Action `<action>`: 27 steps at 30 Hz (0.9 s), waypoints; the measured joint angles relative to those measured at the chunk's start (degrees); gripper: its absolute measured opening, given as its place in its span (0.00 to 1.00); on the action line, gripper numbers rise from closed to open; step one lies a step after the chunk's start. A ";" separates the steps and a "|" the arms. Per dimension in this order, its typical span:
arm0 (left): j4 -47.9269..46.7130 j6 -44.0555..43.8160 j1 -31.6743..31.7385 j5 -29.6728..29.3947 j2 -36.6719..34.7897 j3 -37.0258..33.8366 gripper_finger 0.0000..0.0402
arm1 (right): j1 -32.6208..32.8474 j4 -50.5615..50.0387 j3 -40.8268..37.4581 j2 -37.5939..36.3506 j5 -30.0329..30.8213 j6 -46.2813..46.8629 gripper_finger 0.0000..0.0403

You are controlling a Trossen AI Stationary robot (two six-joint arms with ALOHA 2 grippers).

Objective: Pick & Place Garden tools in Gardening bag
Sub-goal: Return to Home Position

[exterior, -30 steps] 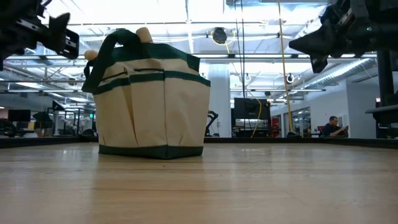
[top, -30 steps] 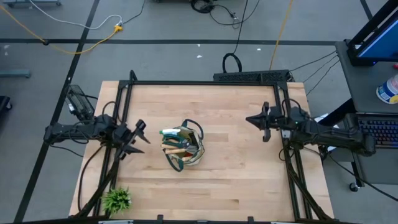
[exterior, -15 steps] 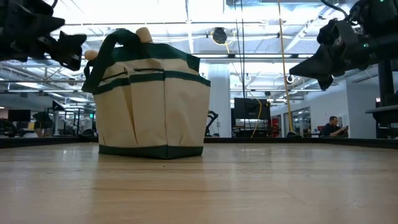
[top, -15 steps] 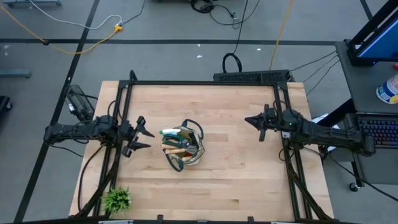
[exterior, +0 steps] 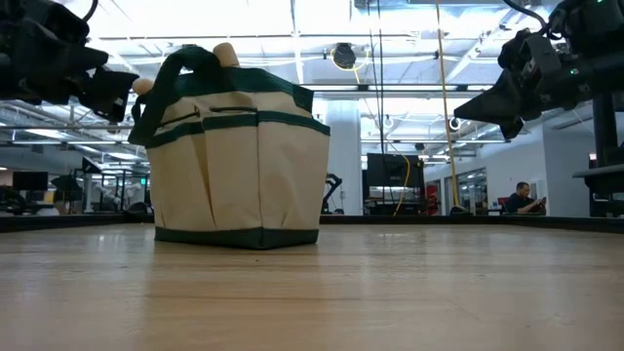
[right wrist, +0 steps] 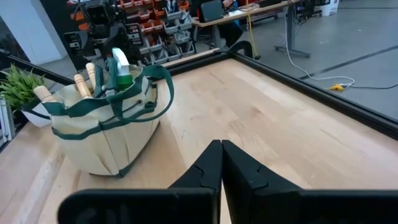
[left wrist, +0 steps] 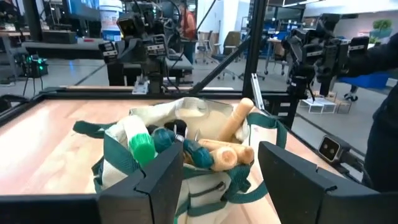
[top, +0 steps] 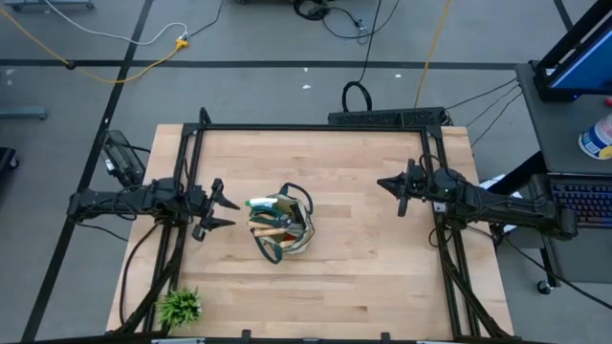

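The beige gardening bag point(top: 281, 229) with green trim stands upright on its base in the middle of the table; it also shows in the low view point(exterior: 239, 156). Wooden tool handles point(left wrist: 231, 127) and a green spray bottle point(left wrist: 142, 146) stick out of its open top. My left gripper point(top: 222, 213) is open and empty, just left of the bag, above the table. My right gripper point(top: 384, 183) is shut and empty, well to the right of the bag.
A small spiky green plant point(top: 179, 306) stands at the table's near left corner. A black frame point(top: 316, 127) runs along the table's far and side edges. Bare wood lies between the bag and my right gripper.
My left gripper has gone toward the table's far edge and a little toward the bag, staying open. My right gripper has come down a little and tipped slightly. The bag has stayed still.
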 joint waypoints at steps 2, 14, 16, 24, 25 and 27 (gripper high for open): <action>-0.75 -0.03 0.00 -0.01 -0.06 0.02 0.54 | 0.00 -0.01 0.00 0.00 -0.03 0.02 0.00; -1.97 1.76 0.00 -0.11 -0.31 0.04 0.54 | 0.00 0.31 0.00 -0.01 -0.27 -0.24 0.00; -1.97 1.68 0.00 -0.15 -0.31 0.04 0.54 | 0.00 0.32 0.00 -0.02 -0.37 -0.58 0.00; -1.97 2.08 0.00 -0.15 -0.31 0.04 0.54 | 0.00 0.55 0.00 0.00 0.07 -1.87 0.00; -1.97 2.08 0.00 -0.15 -0.31 0.04 0.54 | 0.00 0.65 0.00 -0.03 0.07 -1.89 0.00; -1.97 2.41 0.00 -0.15 -0.31 0.04 0.54 | 0.02 0.66 0.00 -0.19 0.05 -1.92 0.00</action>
